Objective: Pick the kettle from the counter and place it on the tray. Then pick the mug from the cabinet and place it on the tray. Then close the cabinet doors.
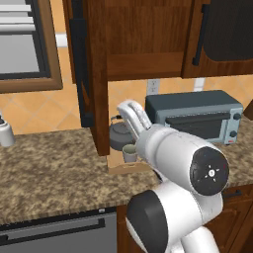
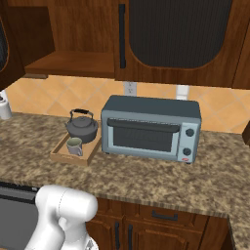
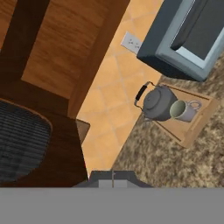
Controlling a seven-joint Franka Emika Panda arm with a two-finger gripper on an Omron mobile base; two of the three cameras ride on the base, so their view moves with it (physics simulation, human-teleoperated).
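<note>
The dark grey kettle point(image 2: 82, 128) stands on the light wooden tray point(image 2: 61, 155) on the granite counter point(image 2: 146, 180). The pale mug point(image 2: 74, 146) sits on the tray in front of it. The hand view shows kettle point(image 3: 157, 103), mug point(image 3: 183, 110) and tray point(image 3: 199, 124) together. My gripper point(image 3: 113, 176) is shut and holds nothing; it hangs beside the open left cabinet door point(image 3: 24, 144), apart from the tray. The cabinet point(image 1: 143, 64) stands open with a bare shelf. Its left door point(image 1: 91, 74) swings out toward me. The right door point(image 2: 176, 34) is shut.
A grey-blue toaster oven point(image 2: 151, 128) stands on the counter right of the tray, close to it. A white bottle-like thing point(image 1: 6, 133) is at the far left of the counter. Lower wooden drawers point(image 2: 161, 217) and a dark appliance front point(image 1: 54, 232) run under the counter edge.
</note>
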